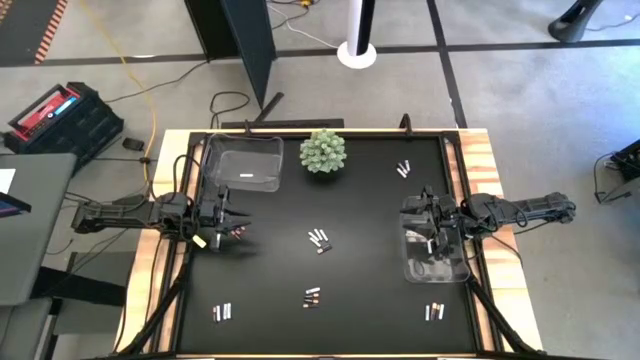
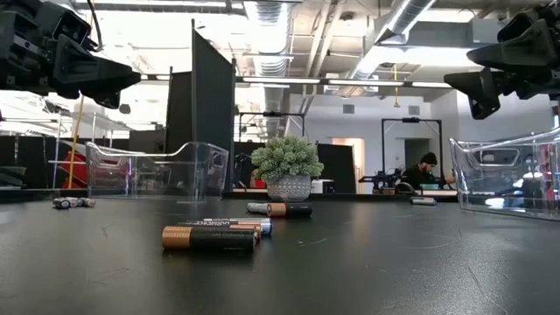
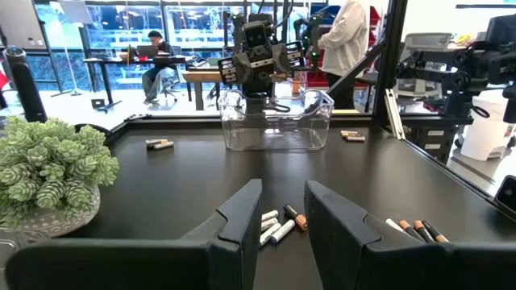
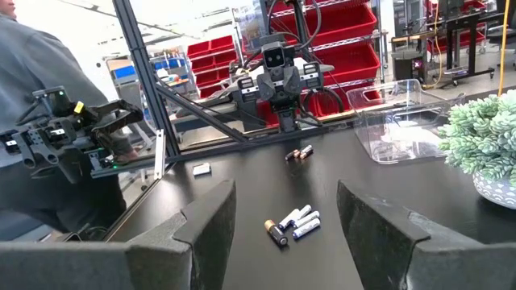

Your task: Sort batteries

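Black surface [image 1: 350, 230] from above: your left pincer [image 1: 228, 215] hovers at the left side, just before the clear bin [image 1: 243, 163] in the far-left corner; two batteries [image 1: 238, 231] lie beside its tips. Your right pincer [image 1: 428, 222] hangs over the second clear bin [image 1: 436, 262] at the right edge. Battery clusters sit mid-surface [image 1: 319, 240], nearer the front [image 1: 312, 297], front-left [image 1: 222, 313], front-right [image 1: 434, 312] and far-right [image 1: 403, 168]. A green spiky plant [image 1: 323, 151] stands at the far edge.

Low view: dark copper-ended cells [image 2: 210, 238] lie closest, more before the plant's pot [image 2: 289, 187]. A person sits in the room behind.

Left wrist view: your fingers [image 3: 242, 217] stand narrowly apart, nothing between them; pale and dark cells [image 3: 278, 225] lie beyond.

Right wrist view: fingers [image 4: 211, 211] spread wide, released, empty; a small battery heap [image 4: 294, 223] lies ahead.
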